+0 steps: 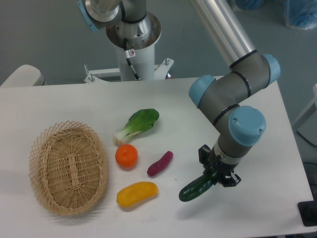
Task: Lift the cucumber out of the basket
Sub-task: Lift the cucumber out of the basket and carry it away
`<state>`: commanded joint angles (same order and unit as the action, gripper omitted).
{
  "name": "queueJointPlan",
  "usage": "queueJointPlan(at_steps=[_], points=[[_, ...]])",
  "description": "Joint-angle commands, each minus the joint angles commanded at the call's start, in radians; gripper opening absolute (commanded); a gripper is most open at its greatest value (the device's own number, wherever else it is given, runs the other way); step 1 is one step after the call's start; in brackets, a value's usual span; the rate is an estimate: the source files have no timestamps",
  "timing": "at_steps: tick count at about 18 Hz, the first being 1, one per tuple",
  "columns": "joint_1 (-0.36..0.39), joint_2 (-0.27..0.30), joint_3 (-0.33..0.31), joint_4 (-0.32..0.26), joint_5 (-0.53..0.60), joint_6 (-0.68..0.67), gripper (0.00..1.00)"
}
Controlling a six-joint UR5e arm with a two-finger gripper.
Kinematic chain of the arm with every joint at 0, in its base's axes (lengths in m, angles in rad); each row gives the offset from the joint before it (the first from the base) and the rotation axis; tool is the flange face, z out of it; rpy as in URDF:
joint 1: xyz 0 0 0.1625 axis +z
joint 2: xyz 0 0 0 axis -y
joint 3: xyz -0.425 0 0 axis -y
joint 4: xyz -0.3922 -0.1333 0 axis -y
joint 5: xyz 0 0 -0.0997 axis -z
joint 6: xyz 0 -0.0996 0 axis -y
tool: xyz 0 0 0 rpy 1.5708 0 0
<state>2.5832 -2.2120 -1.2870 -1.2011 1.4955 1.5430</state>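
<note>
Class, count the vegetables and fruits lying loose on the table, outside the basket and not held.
4: bok choy, orange, purple piece, yellow one, all right of the basket.

A silver-tubed arm [218,25] with grey joints, light-blue caps and a black hand [216,174].

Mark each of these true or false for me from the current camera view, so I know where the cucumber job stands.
1. The gripper is shut on the cucumber. True.
2. The cucumber lies inside the basket. False: it is held well to the right of the basket, which holds nothing.
3. The orange fruit sits between the bok choy and the yellow vegetable. True.
4. The purple piece is touching the cucumber. False: there is bare table between them.
5. The bok choy is in the basket. False: it lies on the table, to the basket's upper right.
</note>
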Motion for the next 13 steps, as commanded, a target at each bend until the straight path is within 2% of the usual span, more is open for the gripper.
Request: queueJointPlan(at_steps=[13], points=[[-0.003, 0.002, -0.005, 0.017, 0.028, 0.054, 0.05]])
